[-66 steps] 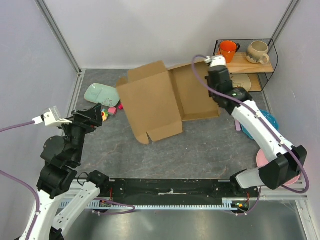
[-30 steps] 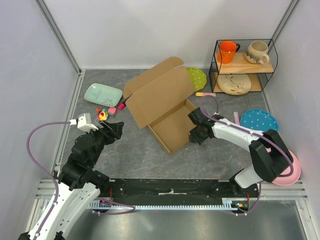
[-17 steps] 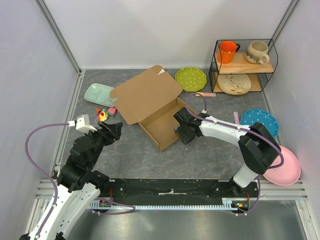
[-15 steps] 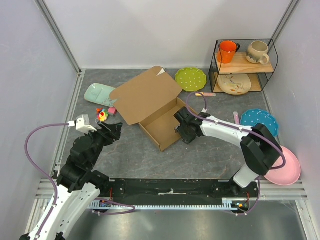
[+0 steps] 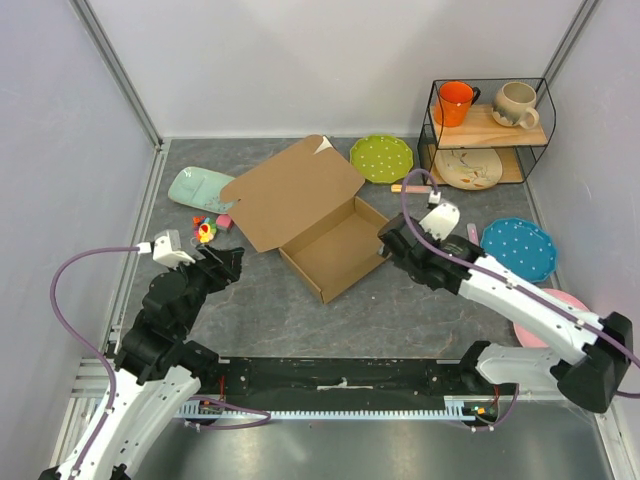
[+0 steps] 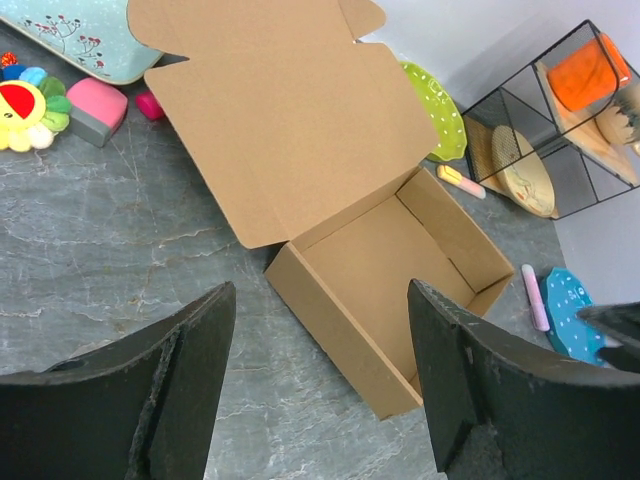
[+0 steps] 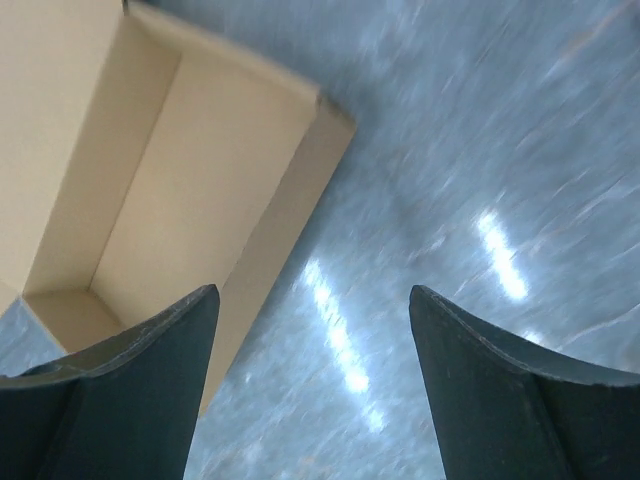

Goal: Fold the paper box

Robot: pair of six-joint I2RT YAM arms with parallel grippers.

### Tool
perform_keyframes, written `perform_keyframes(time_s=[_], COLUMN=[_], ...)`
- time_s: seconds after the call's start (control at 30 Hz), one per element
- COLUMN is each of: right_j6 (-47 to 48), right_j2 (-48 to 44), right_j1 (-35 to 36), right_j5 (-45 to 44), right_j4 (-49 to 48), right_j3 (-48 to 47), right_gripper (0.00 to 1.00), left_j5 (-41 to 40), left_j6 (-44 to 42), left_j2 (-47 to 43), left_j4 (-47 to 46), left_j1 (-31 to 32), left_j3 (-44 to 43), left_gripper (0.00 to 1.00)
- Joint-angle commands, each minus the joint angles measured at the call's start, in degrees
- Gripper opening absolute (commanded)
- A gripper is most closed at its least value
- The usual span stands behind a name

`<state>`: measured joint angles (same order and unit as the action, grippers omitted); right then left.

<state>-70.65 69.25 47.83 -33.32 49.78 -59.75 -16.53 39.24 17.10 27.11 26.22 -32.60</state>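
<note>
The paper box point(image 5: 338, 243) is a brown cardboard tray standing open on the grey table, its lid point(image 5: 288, 190) tilted back toward the far left. The left wrist view shows its empty inside point(image 6: 395, 268) and its lid point(image 6: 280, 120). My right gripper point(image 5: 388, 238) is open just right of the tray's right corner and holds nothing. In the blurred right wrist view the gripper point(image 7: 312, 292) hovers over bare table beside the box point(image 7: 170, 170). My left gripper point(image 5: 231, 261) is open, well left of the box, with nothing between its fingers point(image 6: 190, 380).
A green dotted plate point(image 5: 381, 157) lies behind the box. A wire shelf point(image 5: 487, 127) at the back right carries an orange mug point(image 5: 455, 100) and a beige mug point(image 5: 515, 103). At the right are a blue plate point(image 5: 517, 246) and a pink plate point(image 5: 548, 312); at the left, a pale tray point(image 5: 200, 187) and toys point(image 5: 207, 230).
My right gripper has opened, let go of the box's right wall and drawn back to the right. The box has come down onto the table farther left. The left arm has moved down.
</note>
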Motion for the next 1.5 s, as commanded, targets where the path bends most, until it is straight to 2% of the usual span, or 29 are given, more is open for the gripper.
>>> perform_keyframes(time_s=[0.0, 0.03, 0.07, 0.13, 0.17, 0.2, 0.27, 0.37, 0.47, 0.7, 1.0, 1.37, 1.47], right_j6=[19.01, 21.67, 24.05, 30.9, 32.93, 36.08, 37.95, 40.24, 42.52, 47.71, 49.38, 50.79, 50.44], right_j2=[-2.55, -1.76, -1.23, 0.26, 0.7, 1.32, 2.46, 4.04, 8.69, 24.59, 29.79, 35.15, 36.74], right_j1=[-3.87, -6.41, -13.57, -21.69, -28.69, -31.28, -35.42, -37.63, -38.52, -41.24, -47.48, -47.57, -49.59], right_j5=[-18.26, -18.53, -17.49, -8.73, -4.78, 2.14, 5.45, 5.2, 4.41, 2.56, 7.04, 9.77, 9.77], right_j4=[2.43, 2.08, 0.08, -3.62, -8.34, -10.56, -16.6, -24.26, -28.05, -29.56, -35.1, -38.7, -38.7], right_j3=[-5.2, -5.29, -4.42, -2.49, -0.04, 1.02, 3.65, 5.34, 2.89, -4.5, -2.31, -2.13, -2.31], right_gripper=[0.85, 0.86, 0.87, 0.88, 0.89, 0.9, 0.92, 0.93, 0.94, 0.95, 0.92, 0.91, 0.91], left_j5=[-1.57, -1.4, -1.31, -0.7, -0.34, 0.53, 1.59, 3.52, 4.75, 6.07, 6.51, 6.51, 6.43], left_j6=[-2.33, -2.07, -1.72, -1.01, -0.23, 0.04, 1.09, 1.62, 1.89, 2.24, 1.98, 1.89, 1.89], left_j2=[-0.84, -1.02, -1.45, -1.9, -2.42, -2.6, -2.86, -2.95, -2.34, -2.16, -2.16, -2.69, -2.51], left_j4=[0.22, 0.48, 0.57, 0.66, 0.66, 0.66, 0.83, 0.75, 0.66, 0.13, -0.48, -0.4, -0.48], left_j1=[-0.11, -0.11, -0.03, -0.03, -0.11, -0.11, -0.11, -0.11, -0.11, -0.03, -0.03, -0.03, -0.03], left_j3=[0.78, 0.87, 1.31, 1.75, 2.19, 2.36, 2.8, 2.98, 3.33, 5.09, 5.79, 6.23, 6.41], left_gripper=[0.76, 0.76, 0.76, 0.76, 0.76, 0.76, 0.76, 0.76, 0.76, 0.75, 0.75, 0.74, 0.74])
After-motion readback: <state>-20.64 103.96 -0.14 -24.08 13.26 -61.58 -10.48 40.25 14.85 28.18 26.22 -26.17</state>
